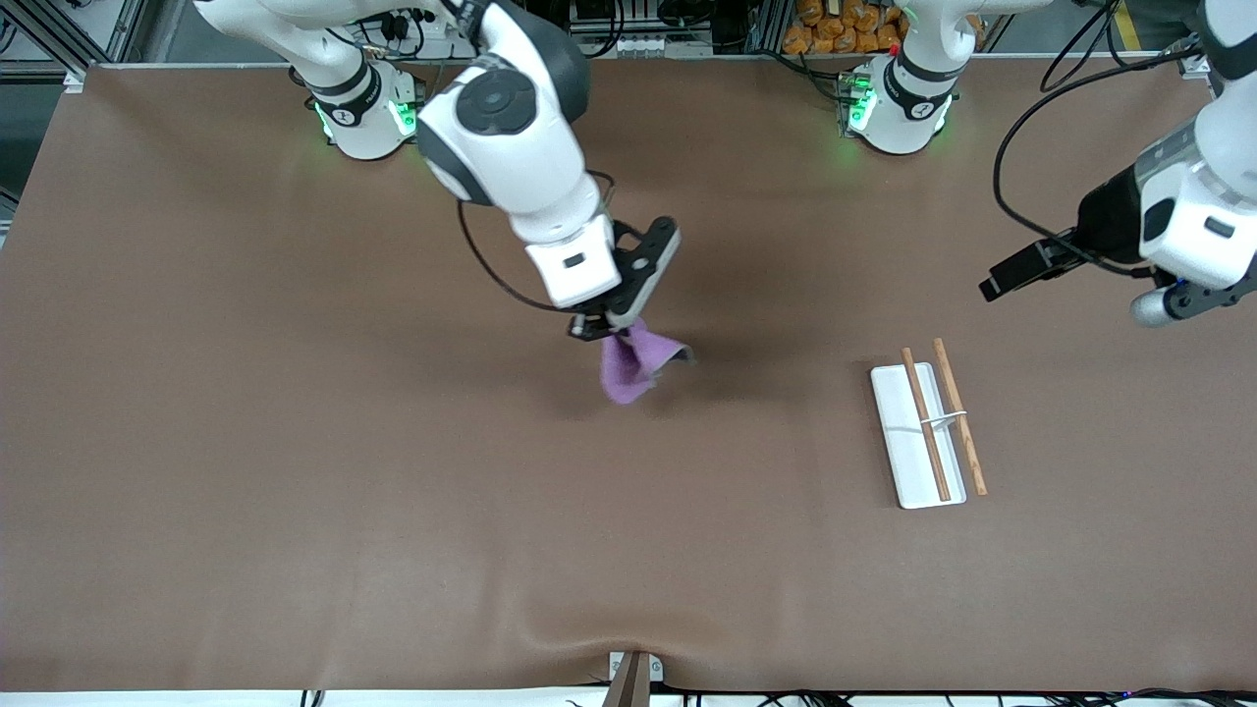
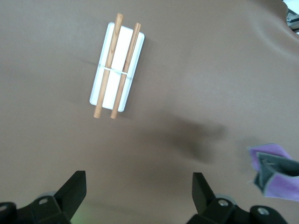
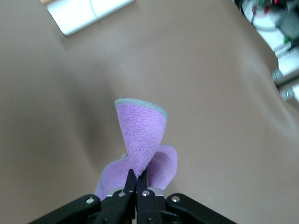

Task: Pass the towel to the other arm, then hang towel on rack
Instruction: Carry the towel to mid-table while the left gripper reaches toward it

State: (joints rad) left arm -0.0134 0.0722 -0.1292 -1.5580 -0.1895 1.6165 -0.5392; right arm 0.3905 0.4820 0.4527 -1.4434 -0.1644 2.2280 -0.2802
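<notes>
While the right gripper (image 1: 601, 329) pinches the towel (image 1: 633, 361) above the table (image 1: 295, 442), the left gripper (image 2: 138, 186) hangs spread near the rack (image 1: 928, 432). No writing is legible.

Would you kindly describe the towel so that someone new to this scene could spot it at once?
Start at the brown table and find the right arm's tool above its middle. Pinched in that tool hangs the towel, a small crumpled cloth. It is the only purple thing here, fleecy with grey edging, well apart from the white rack with two wooden rods toward the left arm's end.
</notes>
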